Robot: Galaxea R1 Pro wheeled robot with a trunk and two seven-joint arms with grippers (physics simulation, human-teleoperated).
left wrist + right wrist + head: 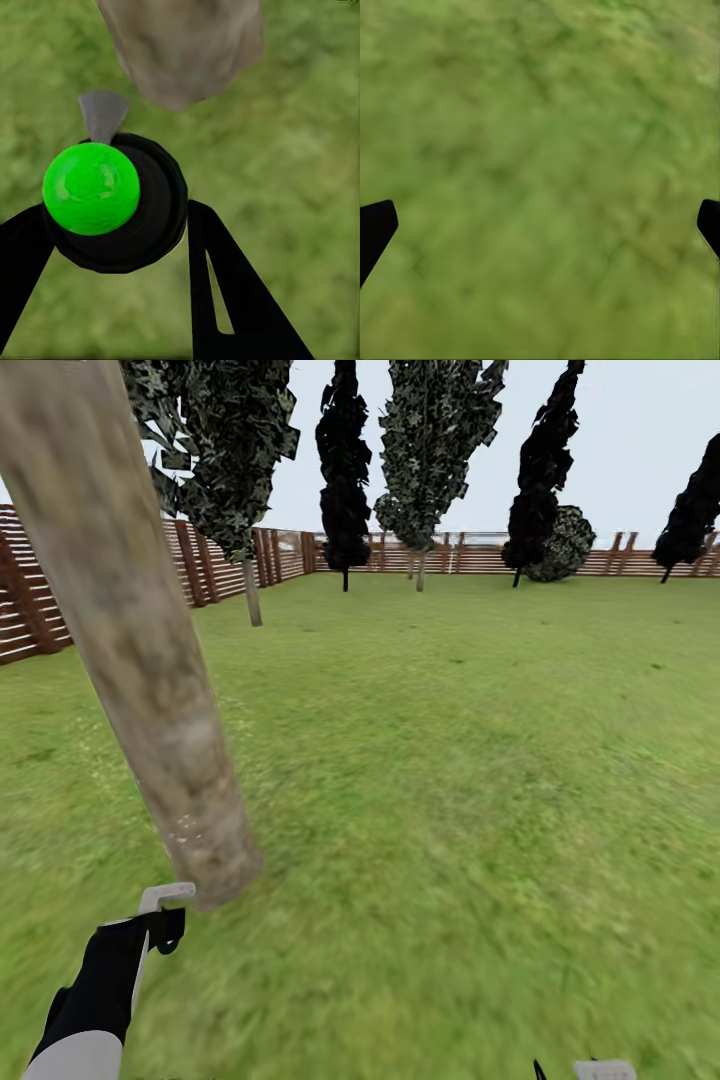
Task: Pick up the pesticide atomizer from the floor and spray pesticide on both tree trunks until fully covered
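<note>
Green-capped atomizer (112, 202) sat pinched between the left gripper's (120, 247) fingers, its whitish nozzle (166, 896) just beside the trunk's (130, 650) base. Grass (540, 150) lay under the right gripper (540, 229), whose fingers were spread wide.

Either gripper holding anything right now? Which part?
Left gripper clamps the small dark pesticide atomizer with the green spot by its round body, nozzle toward the grey-beige trunk. Right gripper is open, holding nothing.

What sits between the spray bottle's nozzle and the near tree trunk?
Nothing but grass. In the left wrist view, the spray bottle in the left pincer points at the trunk across a short bare gap.
</note>
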